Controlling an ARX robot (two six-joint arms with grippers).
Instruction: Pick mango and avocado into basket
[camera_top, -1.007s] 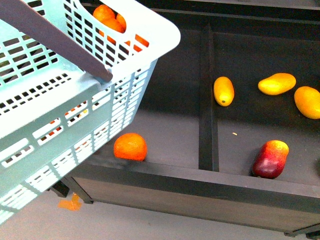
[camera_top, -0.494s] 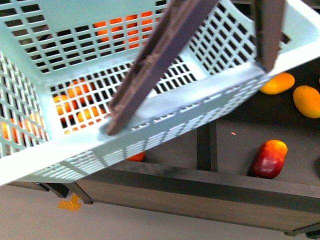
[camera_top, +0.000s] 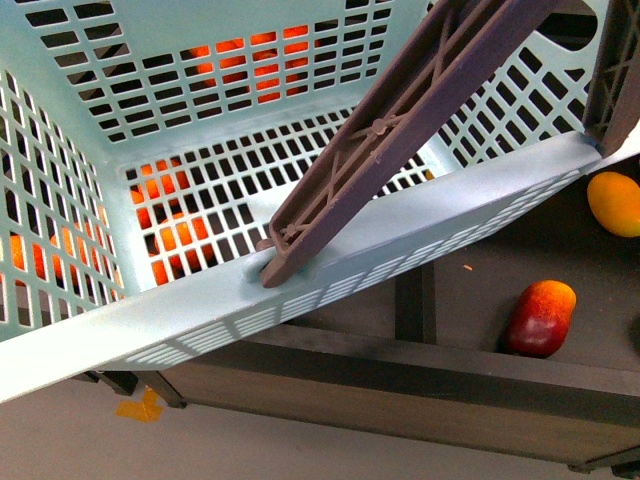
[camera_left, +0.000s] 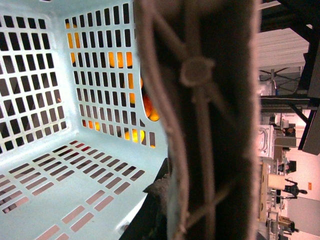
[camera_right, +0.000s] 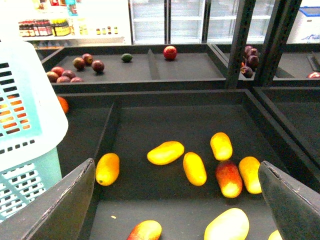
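Front view: basket (camera_top: 450, 220) swung further right, nearer

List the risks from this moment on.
The pale turquoise slotted plastic basket and its brown swing handle fill the front view, hiding most yellow oval mangoes; aiming may depend on the right wrist view alone. The open right gripper hovers over crowded fruit, so it might close on the red-blushed oval fruit instead.
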